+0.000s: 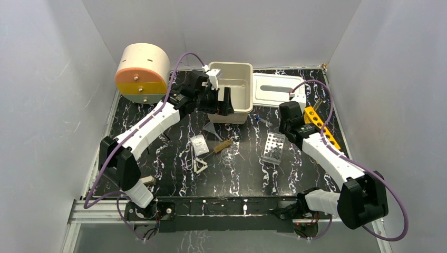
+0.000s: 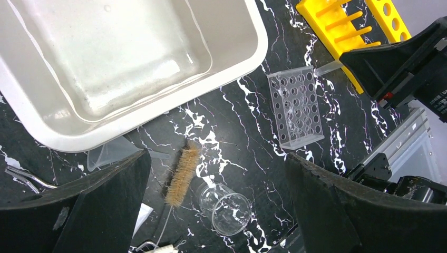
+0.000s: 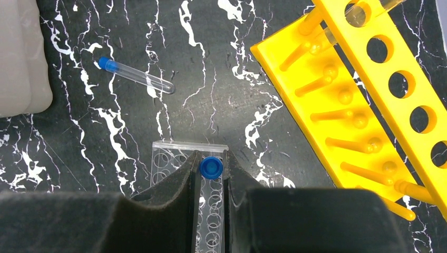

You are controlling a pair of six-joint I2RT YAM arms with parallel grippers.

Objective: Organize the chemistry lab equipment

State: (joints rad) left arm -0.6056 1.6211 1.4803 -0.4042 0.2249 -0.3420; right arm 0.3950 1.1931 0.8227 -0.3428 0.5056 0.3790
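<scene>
- Altogether, two robot arms are shown, bolted at the near edge of one worktop [image 1: 248, 176].
- One left gripper [image 2: 216, 155] is seen with its jaws spread wide and nothing between them. It is held by the near wall of one white tub [image 1: 230, 65], which is set at the middle of the far edge.
- One right gripper [image 3: 211, 158] is closed on one blue-capped tube [image 3: 211, 167]. The cap shows between the fingertips, directly above the clear holed rack [image 3: 166, 158].
- Two racks are counted. The clear holed rack is placed right of the worktop's middle, and one yellow tube rack [image 3: 369, 100] is laid slantwise along the right edge. The two are apart.
- A second capped tube, the loose tube [image 3: 136, 76], is laid flat between the tub and the clear holed rack.
- Around the worktop's middle, one of each is found: a wire-handled brush [image 2: 183, 174], a glass beaker [image 2: 226, 208] just beside the brush, a funnel [image 2: 108, 153] close to the tub's near wall, a clear packet [image 1: 198, 143], and a white triangle frame [image 1: 200, 167] nearer the near edge.
- One lid [image 1: 277, 89] is laid flat at the far edge, right of the tub.
- One round beige-and-orange drum [image 1: 142, 74] is set in the far left corner.
- The worktop is patterned black with white marble veins, and a metal rail is fixed along its near edge.
- The space is closed in by plain pale grey walls [image 1: 52, 79] on the left, far and right sides.
</scene>
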